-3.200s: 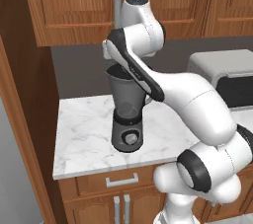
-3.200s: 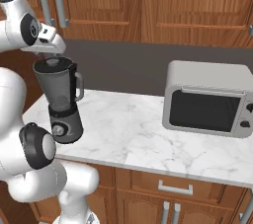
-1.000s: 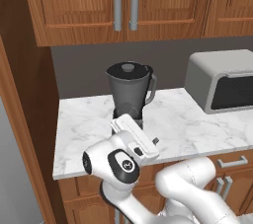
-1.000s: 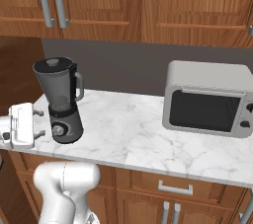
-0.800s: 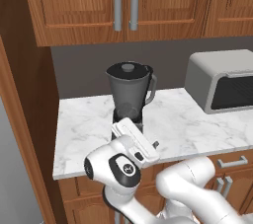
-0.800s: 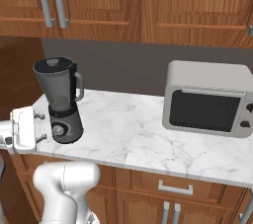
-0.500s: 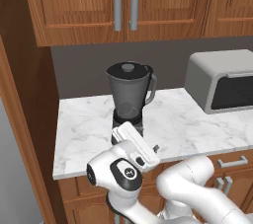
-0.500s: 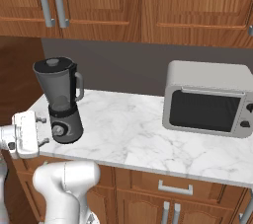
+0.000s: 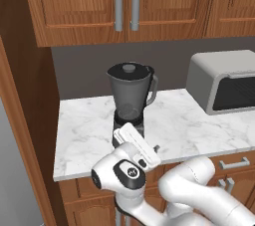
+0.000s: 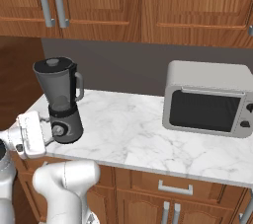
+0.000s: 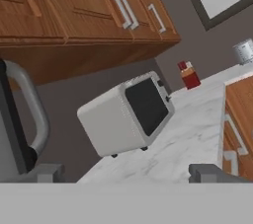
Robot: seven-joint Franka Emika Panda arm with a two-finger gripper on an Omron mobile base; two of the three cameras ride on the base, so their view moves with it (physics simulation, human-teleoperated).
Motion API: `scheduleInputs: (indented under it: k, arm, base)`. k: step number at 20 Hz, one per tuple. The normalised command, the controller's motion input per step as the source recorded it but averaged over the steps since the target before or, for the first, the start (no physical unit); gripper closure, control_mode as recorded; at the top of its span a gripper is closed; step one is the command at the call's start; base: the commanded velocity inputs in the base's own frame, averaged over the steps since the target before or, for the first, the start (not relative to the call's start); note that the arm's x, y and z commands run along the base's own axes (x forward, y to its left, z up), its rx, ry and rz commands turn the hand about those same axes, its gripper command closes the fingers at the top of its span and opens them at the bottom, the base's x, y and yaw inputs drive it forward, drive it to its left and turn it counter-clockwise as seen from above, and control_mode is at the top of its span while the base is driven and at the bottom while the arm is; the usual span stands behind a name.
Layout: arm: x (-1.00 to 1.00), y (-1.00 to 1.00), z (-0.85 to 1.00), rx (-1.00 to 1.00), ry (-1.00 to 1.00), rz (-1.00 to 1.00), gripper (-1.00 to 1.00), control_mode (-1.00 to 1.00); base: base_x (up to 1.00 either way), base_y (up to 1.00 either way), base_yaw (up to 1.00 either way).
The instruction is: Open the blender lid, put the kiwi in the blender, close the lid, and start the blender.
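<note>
The dark grey blender (image 9: 130,101) stands on the marble counter with its smoky jar upright. The blender lid (image 9: 129,69) sits flat on the jar's rim. From the right, the blender (image 10: 63,100) shows its silver knob (image 10: 59,130) facing the counter's front edge. My gripper (image 9: 147,146) hangs low at that edge, just in front of the blender's base. In the right base view the gripper (image 10: 45,130) is just left of the knob. In the hand view my gripper (image 11: 126,173) is open with nothing between its fingertips, and the jar's handle (image 11: 30,114) is at the left. The kiwi shows dimly through the jar, at its bottom.
A boxy grey toaster oven (image 9: 224,80) stands at the right of the counter, the same toaster oven (image 10: 210,98) in the right base view. Bare marble (image 10: 128,129) lies between it and the blender. Wooden cabinets (image 9: 124,1) hang above. A red bottle (image 11: 188,74) stands on a far counter.
My arm has swung down from the jar's top to the counter's front edge. Over the last second the hand has crept lower and closer to the blender's base. The jaws stayed open.
</note>
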Motion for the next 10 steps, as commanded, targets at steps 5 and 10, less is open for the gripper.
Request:
scheduleInputs:
  k: [5,10]
  arm:
    - [0.22,0.0,-0.14,0.0,-0.05,0.03,-1.0,-1.0]
    - [0.23,0.0,-0.19,0.0,-0.02,0.03,-1.0,-1.0]
  base:
    - [0.0,0.0,0.0]
    - [0.0,0.0,0.0]
